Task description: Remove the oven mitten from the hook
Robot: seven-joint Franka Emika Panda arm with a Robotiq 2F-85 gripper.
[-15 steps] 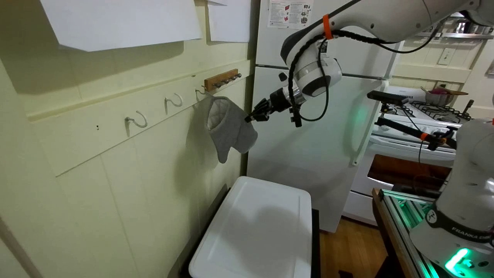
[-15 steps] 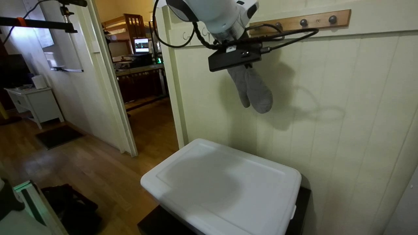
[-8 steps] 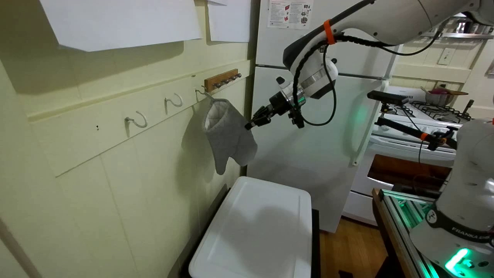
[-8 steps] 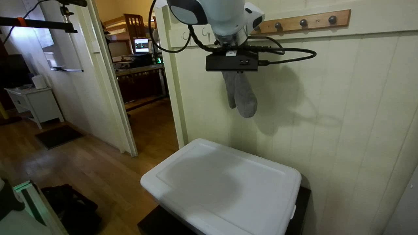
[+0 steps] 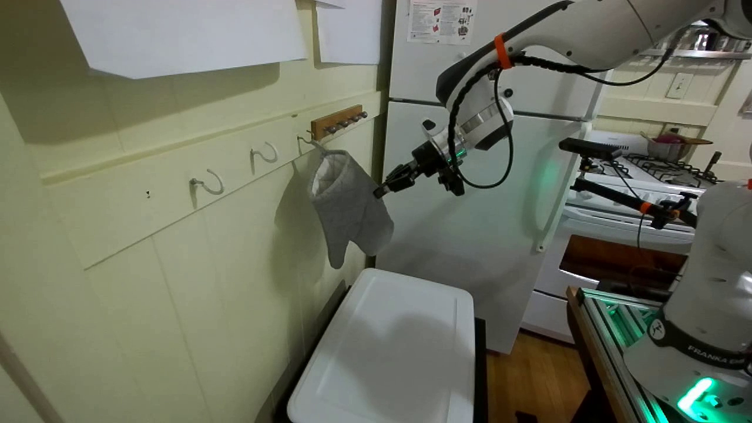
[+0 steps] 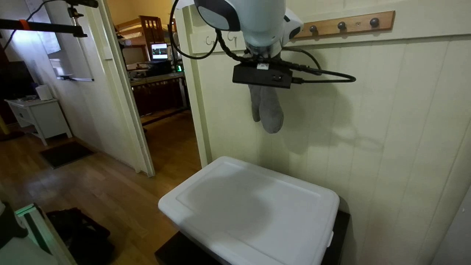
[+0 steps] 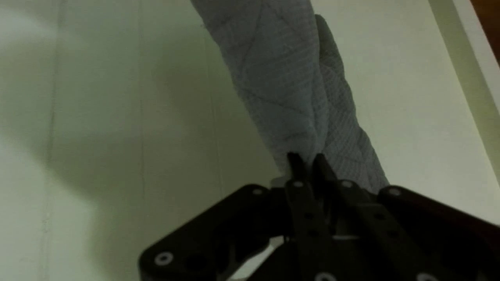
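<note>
The grey oven mitten hangs tilted beside the wall, cuff at the top and rounded end down. A thin loop at its cuff's top corner reaches the hook; it seems to be on the hook's end. My gripper is shut on the mitten's outer edge, away from the wall. In the wrist view the two fingertips pinch a fold of the mitten. In an exterior view the mitten shows below the wrist camera, which hides the fingers and hook.
Two similar hooks are on the wall nearer the camera. A wooden peg rail is just past the mitten's hook. A white lidded bin stands below. The fridge is beyond the gripper.
My gripper and the mitten have come down a little, and the arm has tilted. The mitten's loop now shows stretched toward the hook. Over the last half second there is little motion.
</note>
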